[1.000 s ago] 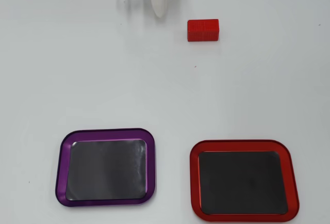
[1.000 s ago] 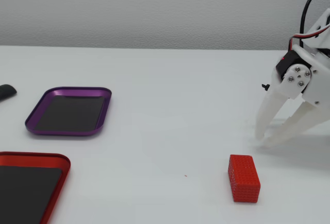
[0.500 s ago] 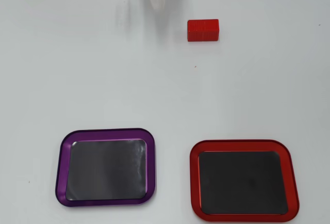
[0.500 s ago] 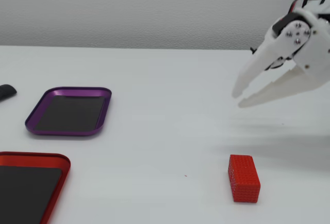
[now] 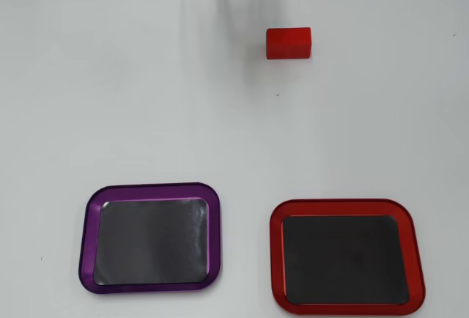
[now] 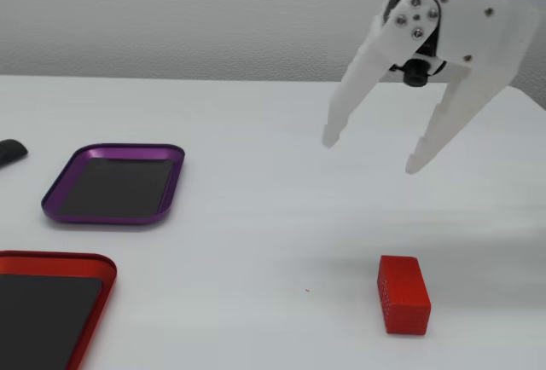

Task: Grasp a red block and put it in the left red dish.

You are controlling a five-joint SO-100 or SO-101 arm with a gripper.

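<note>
The red block [image 5: 288,43] lies on the white table at the upper middle of the overhead view; in the fixed view it [image 6: 403,294] lies at the lower right, its ribbed side showing. The red dish [image 5: 346,256] sits at the lower right of the overhead view, empty, and at the lower left corner of the fixed view [image 6: 94,262]. My white gripper [image 6: 369,153] is open and empty, hanging well above the table, above and behind the block in the fixed view. The overhead view does not show the gripper, only its faint shadow.
A purple-rimmed dish [image 5: 150,237] with a dark inside sits at the lower left of the overhead view, and at the left in the fixed view [image 6: 117,184], empty. A small dark object [image 6: 12,152] lies at the fixed view's left edge.
</note>
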